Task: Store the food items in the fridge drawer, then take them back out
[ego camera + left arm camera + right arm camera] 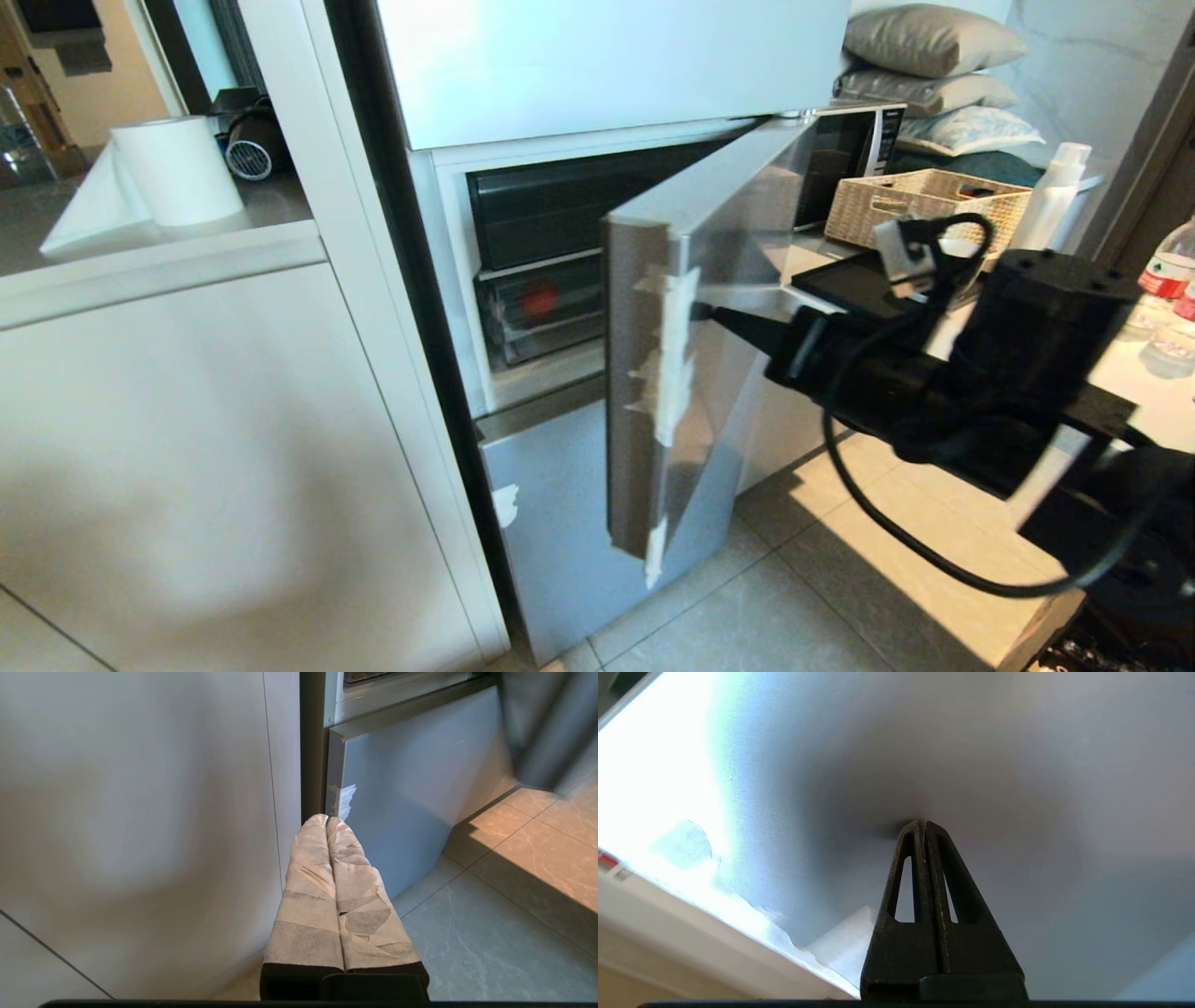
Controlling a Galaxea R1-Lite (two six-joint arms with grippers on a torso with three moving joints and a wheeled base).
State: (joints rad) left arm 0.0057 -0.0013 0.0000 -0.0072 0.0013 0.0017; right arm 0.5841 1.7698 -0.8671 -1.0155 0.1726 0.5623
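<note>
Against the half-open fridge door (709, 280), R gripper (922, 823) tip w/ jaws together; L gripper (327, 819) also together, parked low.

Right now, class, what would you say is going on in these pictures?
The right gripper, shut, has its tip against the outer face of the half-open fridge door, apparently pushing it; which way cannot be told. Inside the fridge, one red fruit shows through the front of a closed clear drawer. The left gripper is shut and idle down low, near the fridge's lower front panel, holding nothing.
</note>
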